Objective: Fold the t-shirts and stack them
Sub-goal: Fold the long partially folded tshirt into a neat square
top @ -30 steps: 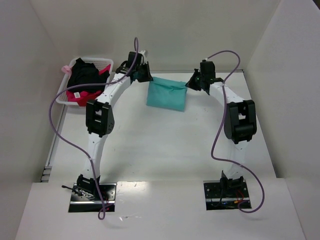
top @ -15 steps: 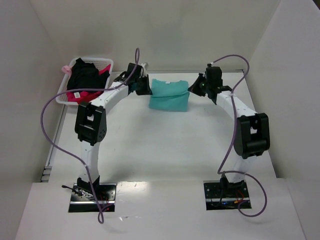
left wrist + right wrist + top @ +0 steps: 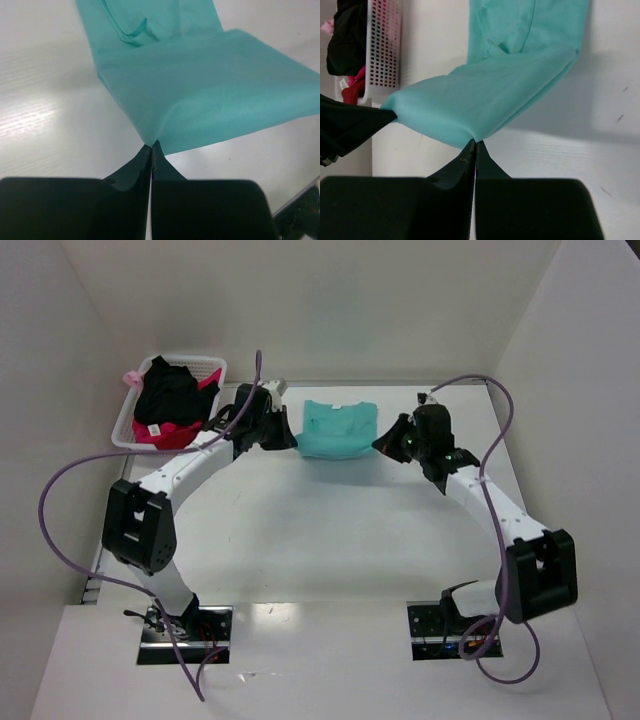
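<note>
Top external view: the teal shirt sits at the far middle of the tabletop, between the two arms, with its neck opening toward the far wall. The left end effector meets its near left corner and the right end effector its near right corner. Both arms reach well above the tabletop from their bases.

In the left wrist view the fingers are pressed together with a pinch of teal cloth caught at their tips. From that corner the fabric fans out taut and raised, throwing a shadow on the surface below. Further off, the rest of the shirt lies flat, with a folded edge showing.

The right wrist view shows the same on the other side: fingers together, clamped on the opposite corner. The near edge of the shirt stretches from there across to the left end effector's black fingers at the left of the picture. The lifted layer bends over into the part lying on the tabletop.

The basket stands at the far left corner, well apart from the teal shirt. The black shirt is heaped in it. The pink shirt shows at its near end, with a small white tag on it, and a bit of pink hangs over the far left rim.
</note>
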Action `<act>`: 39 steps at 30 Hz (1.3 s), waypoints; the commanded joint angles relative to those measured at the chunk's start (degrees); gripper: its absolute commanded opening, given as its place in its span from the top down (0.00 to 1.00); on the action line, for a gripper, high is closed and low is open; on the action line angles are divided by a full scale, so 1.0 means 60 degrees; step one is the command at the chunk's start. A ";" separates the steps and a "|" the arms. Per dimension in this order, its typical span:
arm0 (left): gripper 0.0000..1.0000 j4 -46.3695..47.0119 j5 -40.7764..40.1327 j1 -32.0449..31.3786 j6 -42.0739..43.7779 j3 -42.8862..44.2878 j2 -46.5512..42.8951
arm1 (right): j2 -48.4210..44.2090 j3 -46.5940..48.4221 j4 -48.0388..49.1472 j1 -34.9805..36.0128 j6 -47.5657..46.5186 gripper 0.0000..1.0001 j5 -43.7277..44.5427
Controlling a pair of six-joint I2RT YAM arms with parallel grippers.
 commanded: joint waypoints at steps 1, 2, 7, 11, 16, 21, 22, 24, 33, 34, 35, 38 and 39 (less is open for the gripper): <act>1.00 0.0181 -0.0031 -0.0423 -0.0260 -0.0413 -0.1000 | -0.1121 -0.0495 -0.0201 0.0074 0.0324 1.00 0.0378; 1.00 0.0094 -0.0032 -0.0612 -0.0347 -0.0516 -0.1133 | -0.1442 -0.0641 -0.0320 0.0074 0.0325 1.00 0.0378; 1.00 -0.0126 -0.0354 -0.1083 -0.0553 -0.1131 -0.2011 | -0.2323 -0.0921 -0.0804 0.0265 0.0413 1.00 0.0611; 1.00 -0.0433 -0.0661 -0.1390 -0.0757 -0.1367 -0.2685 | -0.2952 -0.1096 -0.1272 0.0469 0.0632 1.00 0.0714; 1.00 -0.0653 -0.1057 -0.1391 -0.0759 -0.1455 -0.3301 | -0.3480 -0.1185 -0.1595 0.0470 0.0735 1.00 0.1079; 1.00 -0.0742 -0.1145 -0.1391 -0.0408 -0.0563 -0.2381 | -0.2765 -0.0688 -0.1595 0.0470 0.0619 1.00 0.1504; 1.00 -0.0742 -0.1145 -0.1391 -0.0407 -0.0416 -0.1988 | -0.2604 -0.0600 -0.1494 0.0470 0.0618 1.00 0.1506; 1.00 -0.0742 -0.1145 -0.1391 -0.0304 0.0095 -0.1547 | -0.2048 -0.0336 -0.1274 0.0470 0.0531 1.00 0.1783; 1.00 -0.0742 -0.0809 -0.0616 0.0105 0.2525 0.1237 | 0.0647 0.1011 -0.0235 -0.0159 0.0120 1.00 0.1784; 1.00 -0.0742 -0.0722 -0.0527 0.0106 0.2762 0.1674 | 0.1099 0.1172 -0.0117 -0.0247 0.0018 1.00 0.1784; 1.00 -0.0742 -0.0721 -0.0440 0.0106 0.2996 0.1910 | 0.1321 0.1464 -0.0116 -0.0248 0.0017 1.00 0.1784; 1.00 -0.0830 -0.0530 -0.0103 0.0106 0.4094 0.2833 | 0.2157 0.1991 0.0117 -0.0657 0.0017 1.00 0.1784; 1.00 -0.0960 -0.0385 -0.0102 0.0193 0.4373 0.3068 | 0.2347 0.2110 0.0118 -0.0745 0.0017 1.00 0.1784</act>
